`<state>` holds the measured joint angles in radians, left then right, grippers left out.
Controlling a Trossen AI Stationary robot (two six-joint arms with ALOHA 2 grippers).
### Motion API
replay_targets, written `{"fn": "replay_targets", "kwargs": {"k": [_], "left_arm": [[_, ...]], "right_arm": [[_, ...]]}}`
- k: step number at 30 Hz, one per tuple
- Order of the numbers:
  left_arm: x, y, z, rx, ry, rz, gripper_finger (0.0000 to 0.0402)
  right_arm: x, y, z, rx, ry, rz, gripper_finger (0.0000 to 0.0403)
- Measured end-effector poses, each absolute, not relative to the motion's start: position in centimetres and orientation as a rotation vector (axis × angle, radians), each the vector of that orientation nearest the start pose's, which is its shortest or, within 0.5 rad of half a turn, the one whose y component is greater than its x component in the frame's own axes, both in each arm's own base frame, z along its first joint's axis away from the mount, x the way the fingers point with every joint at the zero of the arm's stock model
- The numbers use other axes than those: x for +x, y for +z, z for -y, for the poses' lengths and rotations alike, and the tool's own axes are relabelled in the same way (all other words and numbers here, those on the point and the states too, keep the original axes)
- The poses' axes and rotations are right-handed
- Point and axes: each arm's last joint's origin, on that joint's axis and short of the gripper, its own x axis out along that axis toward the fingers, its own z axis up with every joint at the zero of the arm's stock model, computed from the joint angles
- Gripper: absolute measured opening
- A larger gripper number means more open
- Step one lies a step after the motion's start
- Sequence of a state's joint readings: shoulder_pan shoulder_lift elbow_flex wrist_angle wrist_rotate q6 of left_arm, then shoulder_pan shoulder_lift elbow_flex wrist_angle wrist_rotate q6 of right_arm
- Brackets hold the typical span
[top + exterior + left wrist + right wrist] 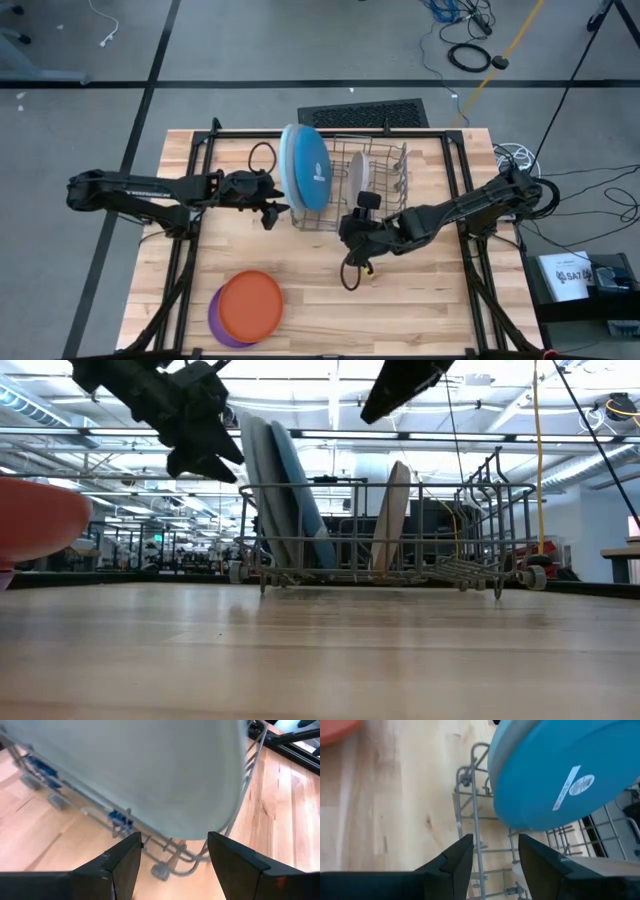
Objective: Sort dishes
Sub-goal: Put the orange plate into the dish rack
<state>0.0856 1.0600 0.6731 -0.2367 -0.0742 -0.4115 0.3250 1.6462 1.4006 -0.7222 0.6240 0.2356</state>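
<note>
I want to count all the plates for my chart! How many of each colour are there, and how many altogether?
Blue plates, standing in the rack: 2, a pale one and a darker one
Grey plate, standing in the rack: 1
Off-white plate, standing in the rack: 1
Orange plate, on the table: 1
Purple plate, under the orange one: 1
Total: 6 plates

Two blue plates (308, 166), one grey plate and one off-white plate (364, 172) upright in one wire rack (385, 190); one orange plate (252, 304) stacked on one purple plate (218, 320); two arms

Open industrial lab: exposed ceiling beams (330, 435), floor cables (470, 50).
</note>
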Motion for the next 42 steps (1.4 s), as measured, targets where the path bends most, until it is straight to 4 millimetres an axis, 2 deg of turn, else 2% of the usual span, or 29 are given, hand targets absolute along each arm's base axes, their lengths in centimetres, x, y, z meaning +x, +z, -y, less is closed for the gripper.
{"fn": "replay_targets", "kwargs": {"k": [5, 8, 15, 23, 29, 33, 38, 42], "left_arm": [[20.1, 24.8, -1.7, -0.435, 0.247, -0.613, 0.0230], [19.1, 24.9, -1.1, -0.450, 0.162, -0.671, 0.0230], [18.2, 23.7, 1.2, -0.467, -0.065, -0.883, 0.0230], [18.8, 21.5, 4.4, -0.433, -0.297, -1.064, 0.0230], [19.9, 20.3, 6.2, -0.381, -0.405, -1.095, 0.0230], [20.6, 18.9, 6.9, -0.347, -0.410, -1.147, 0.0230], [21.3, 16.8, 7.4, -0.286, -0.337, -1.223, 0.0230], [22.0, 15.9, 7.9, -0.271, -0.343, -1.226, 0.0228]], "right_arm": [[33.2, 29.3, -9.9, -0.231, -0.331, -0.794, 0.0152], [33.3, 29.4, -10.5, -0.212, -0.283, -0.780, 0.0153], [33.2, 29.6, -11.7, -0.216, -0.251, -0.743, 0.0153], [33.1, 29.8, -12.7, -0.196, -0.233, -0.706, 0.0153], [32.9, 29.8, -13.0, -0.192, -0.227, -0.705, 0.0153], [32.9, 29.8, -13.0, -0.192, -0.228, -0.705, 0.0153], [33.0, 29.8, -13.0, -0.199, -0.226, -0.705, 0.0153], [33.0, 29.8, -12.9, -0.219, -0.245, -0.698, 0.0153]]}}
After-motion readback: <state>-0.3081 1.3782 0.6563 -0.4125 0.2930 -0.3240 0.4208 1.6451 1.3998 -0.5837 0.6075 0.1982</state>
